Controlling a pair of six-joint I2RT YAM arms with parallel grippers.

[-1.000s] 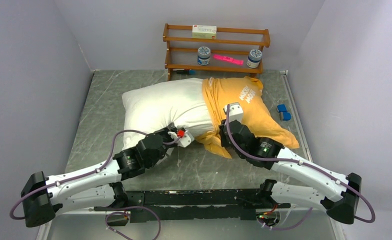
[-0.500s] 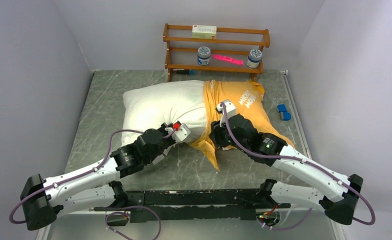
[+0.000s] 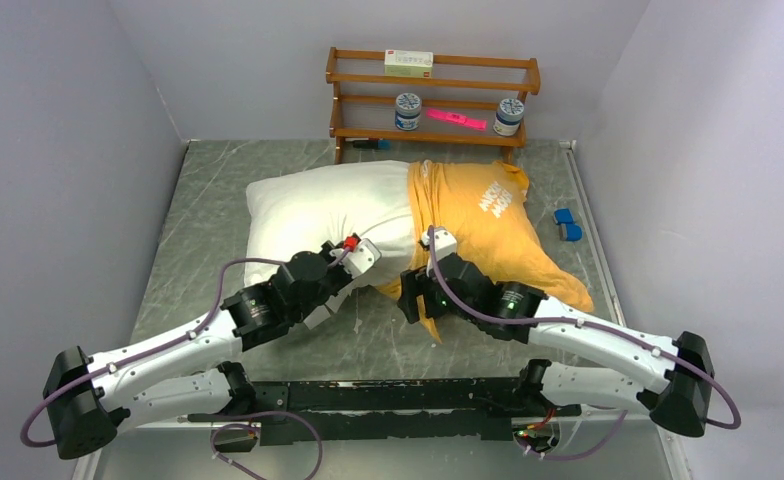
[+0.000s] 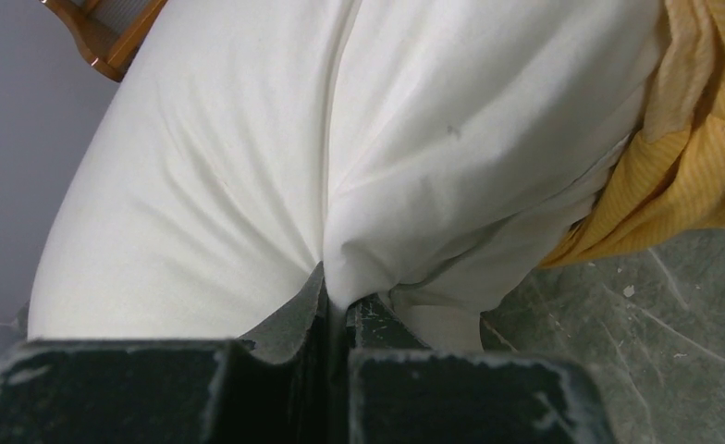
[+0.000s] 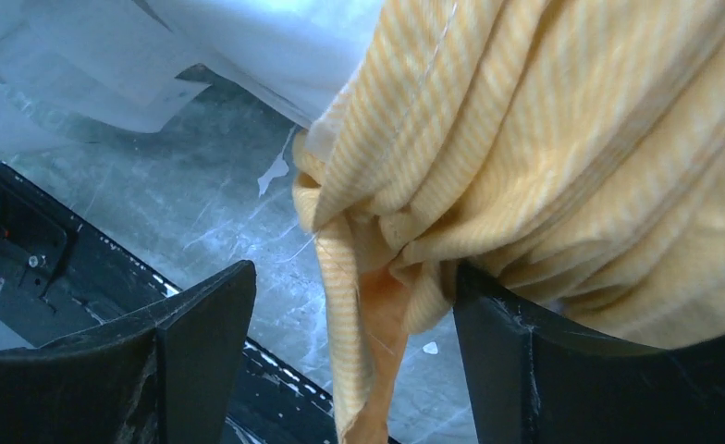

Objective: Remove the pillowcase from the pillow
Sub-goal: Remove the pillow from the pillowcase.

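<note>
Large plump white stuffed pillow [image 3: 318, 205] lies on the grey marbled table [image 3: 208, 190], left half bare; orange-yellow fabric pillowcase [image 3: 478, 215] with white lettering covers its right half, loose edge bunched at the near side; left gripper [image 4: 337, 310] pinched together on a fold of the pillow; right gripper [image 5: 354, 305] stands apart, bunched pillowcase hanging between its fingers.
</note>
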